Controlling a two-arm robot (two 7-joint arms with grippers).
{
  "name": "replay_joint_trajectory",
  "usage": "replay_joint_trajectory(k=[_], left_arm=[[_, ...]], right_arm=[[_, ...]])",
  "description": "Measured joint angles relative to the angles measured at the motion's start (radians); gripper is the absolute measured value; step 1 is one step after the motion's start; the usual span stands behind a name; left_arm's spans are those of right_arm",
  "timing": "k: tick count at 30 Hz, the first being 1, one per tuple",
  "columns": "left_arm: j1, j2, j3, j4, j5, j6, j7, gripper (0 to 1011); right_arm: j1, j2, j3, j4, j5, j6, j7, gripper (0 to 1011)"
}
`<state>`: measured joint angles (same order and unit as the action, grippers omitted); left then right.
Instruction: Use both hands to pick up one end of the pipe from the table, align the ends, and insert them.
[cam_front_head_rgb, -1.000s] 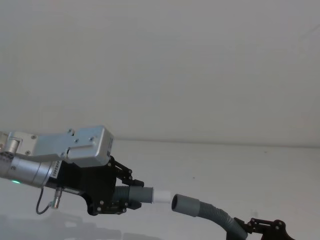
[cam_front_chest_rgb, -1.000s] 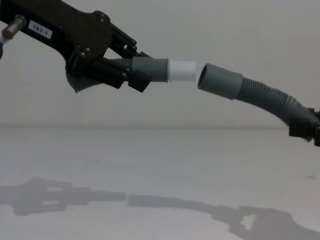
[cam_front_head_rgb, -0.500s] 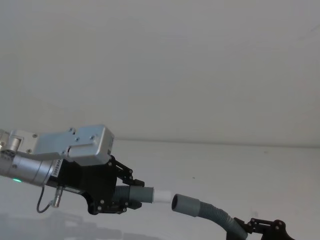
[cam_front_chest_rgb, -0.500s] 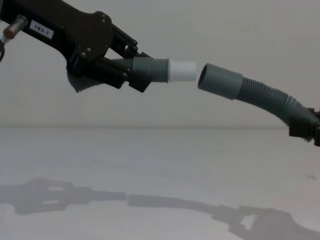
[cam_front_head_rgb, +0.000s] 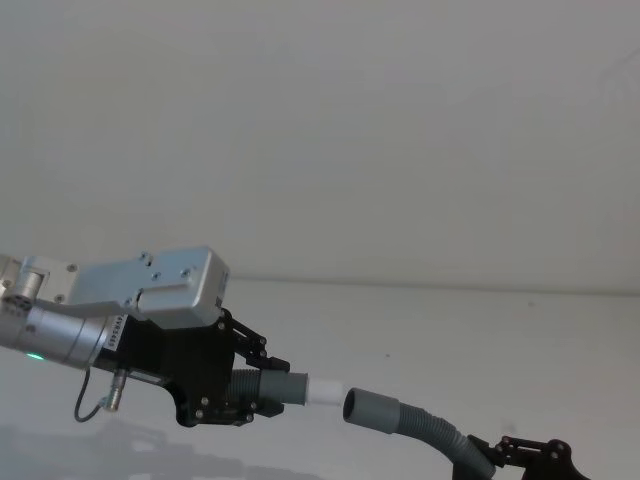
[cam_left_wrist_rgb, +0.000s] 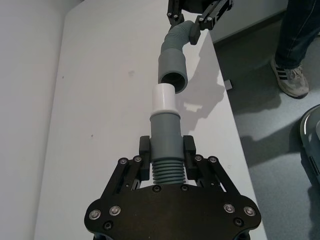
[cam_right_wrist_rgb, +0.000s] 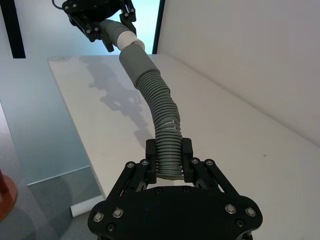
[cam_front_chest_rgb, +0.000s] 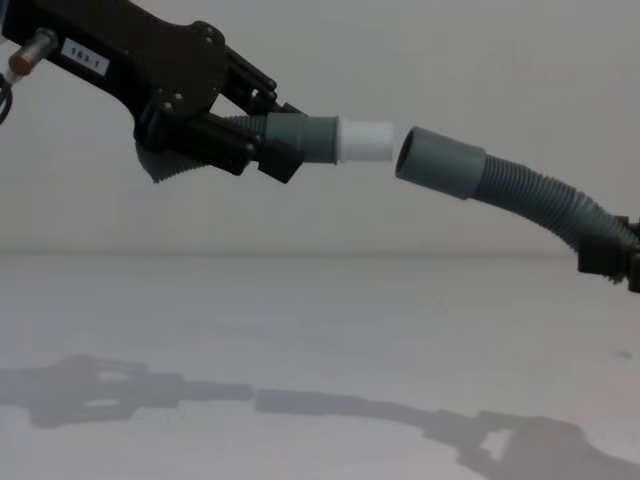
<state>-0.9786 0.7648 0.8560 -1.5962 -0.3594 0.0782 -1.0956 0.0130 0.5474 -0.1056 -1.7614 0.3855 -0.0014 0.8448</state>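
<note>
My left gripper (cam_front_chest_rgb: 262, 150) is shut on the shorter grey corrugated pipe piece (cam_front_chest_rgb: 305, 139), held in the air above the white table (cam_front_chest_rgb: 300, 330). Its white tip (cam_front_chest_rgb: 365, 142) points at the smooth grey cuff (cam_front_chest_rgb: 440, 162) of the longer piece (cam_front_chest_rgb: 540, 195), with a small gap between them. The cuff tilts slightly relative to the tip. My right gripper (cam_front_chest_rgb: 612, 262) is shut on the longer piece's far corrugated part at the right edge. In the left wrist view the white tip (cam_left_wrist_rgb: 163, 98) sits just short of the cuff's open mouth (cam_left_wrist_rgb: 172, 67). The right wrist view shows the right gripper (cam_right_wrist_rgb: 169, 155) clamping the hose (cam_right_wrist_rgb: 160, 100).
The table's side edge (cam_left_wrist_rgb: 225, 100) runs close beside the held pipes, with floor beyond it. A person's legs and shoes (cam_left_wrist_rgb: 295, 50) stand on that floor. Shadows of the arms and pipes lie on the table (cam_front_chest_rgb: 350, 405).
The left gripper has kept the white tip just short of the cuff, leaving the gap about the same. The right gripper and its piece have stayed still.
</note>
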Motion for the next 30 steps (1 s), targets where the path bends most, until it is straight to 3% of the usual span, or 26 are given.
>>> replay_joint_trajectory(k=[30], left_arm=[[0.006,0.008,-0.002,-0.025,0.004,0.007,0.012,352]], right_arm=[[0.000,0.000,0.000,0.000,0.000,0.000,0.000,255]])
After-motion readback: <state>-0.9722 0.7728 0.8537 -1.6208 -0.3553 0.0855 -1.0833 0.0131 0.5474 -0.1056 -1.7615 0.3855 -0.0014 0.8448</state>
